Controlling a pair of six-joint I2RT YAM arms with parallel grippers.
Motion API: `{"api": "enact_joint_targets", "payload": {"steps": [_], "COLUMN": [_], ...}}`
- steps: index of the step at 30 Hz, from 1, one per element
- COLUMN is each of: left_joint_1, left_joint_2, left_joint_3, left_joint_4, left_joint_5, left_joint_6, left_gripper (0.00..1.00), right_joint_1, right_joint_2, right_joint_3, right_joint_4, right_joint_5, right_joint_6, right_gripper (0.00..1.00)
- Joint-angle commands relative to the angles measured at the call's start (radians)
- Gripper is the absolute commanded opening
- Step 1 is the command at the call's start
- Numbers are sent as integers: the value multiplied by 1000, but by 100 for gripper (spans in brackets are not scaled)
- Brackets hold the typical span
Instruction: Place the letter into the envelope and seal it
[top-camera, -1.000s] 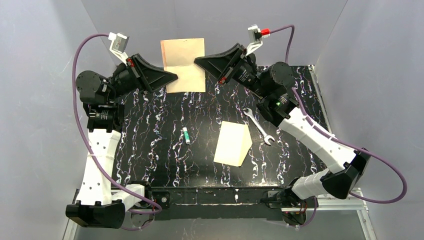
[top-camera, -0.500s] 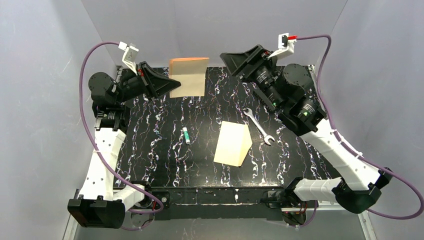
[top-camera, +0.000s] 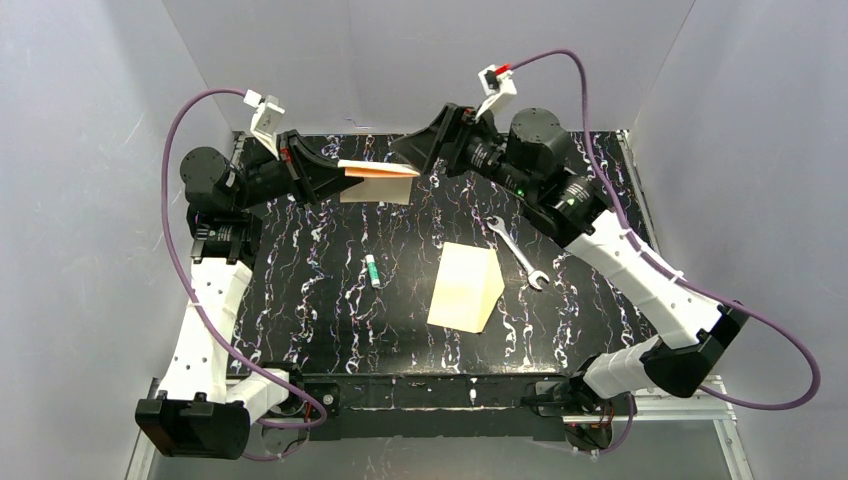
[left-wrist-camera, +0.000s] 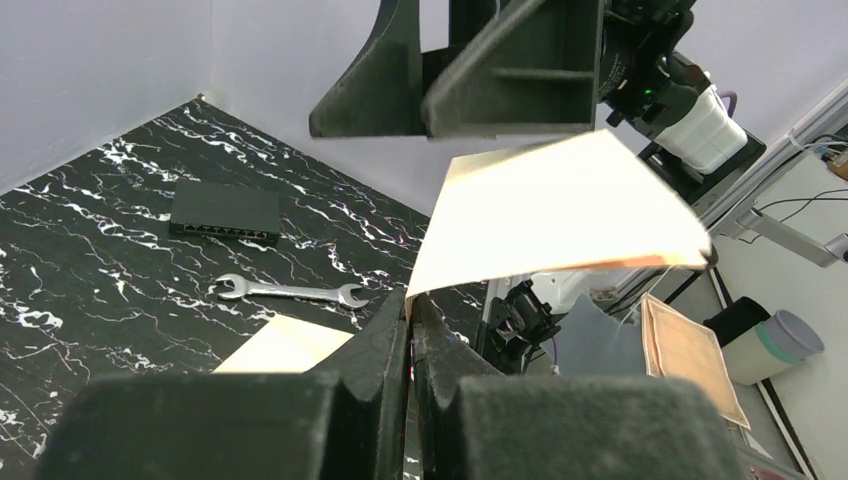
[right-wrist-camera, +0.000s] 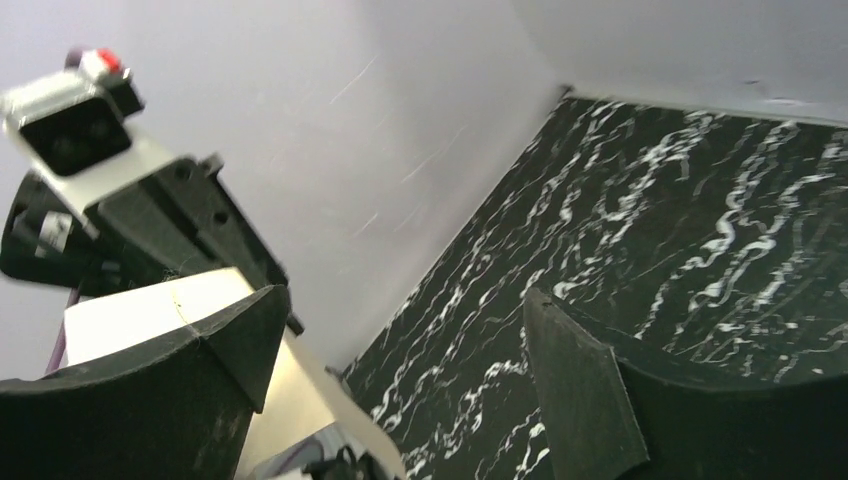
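The tan letter (top-camera: 375, 190) hangs above the far edge of the table, nearly edge-on in the top view. My left gripper (top-camera: 345, 168) is shut on its left corner; the left wrist view shows the sheet (left-wrist-camera: 550, 210) rising out of the closed jaws (left-wrist-camera: 410, 305). My right gripper (top-camera: 400, 160) is at the sheet's right end, open wide (right-wrist-camera: 405, 293). The letter (right-wrist-camera: 150, 310) lies beside its left finger, not pinched. The cream envelope (top-camera: 465, 288) lies flat on the black marbled table (top-camera: 300, 300), right of centre, also visible in the left wrist view (left-wrist-camera: 285, 345).
A silver wrench (top-camera: 518, 252) lies just right of the envelope. A small glue stick (top-camera: 372, 270) lies left of it. A black flat block (left-wrist-camera: 225, 212) sits beyond the wrench. Grey walls close in the back and both sides.
My right gripper has opened and let go of the letter, swung away, then come back to its right end. The left gripper has kept hold and tipped the sheet to nearly edge-on in the top view.
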Motion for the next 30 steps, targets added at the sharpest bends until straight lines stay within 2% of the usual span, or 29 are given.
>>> {"api": "enact_joint_targets", "payload": {"steps": [1,4,7,15,19,26,30], "left_joint_1": [-3,-2,-2,-2,-2,-2,-3], "left_joint_2": [-5,9,29,39,35,45,51], "left_joint_3": [22,62,93,137,153,186,199], "left_joint_4": [24,23,24,22,22,23,23], "left_joint_5": [22,31,58,109,113,97,86], "left_joint_6": [-9,-54,-95,-130,-133,-150,-148], "left_gripper": [0,0,0,0,0,0,0], "right_joint_1": [2,1,1,-7,-9,-13,-13], "right_joint_2": [1,-25,-47,-58,-75,-96,-95], "right_joint_3": [4,-63,-111,-157,-203,-277,-283], "right_joint_4": [101,154,216,340,473,688,738], "right_joint_5": [-231,-256,-273,-327,-361,-418,-435], "right_joint_6": [-37,-31,-33,-8,48,171,213], "right_gripper": [96,96,91,55,44,40,26]}}
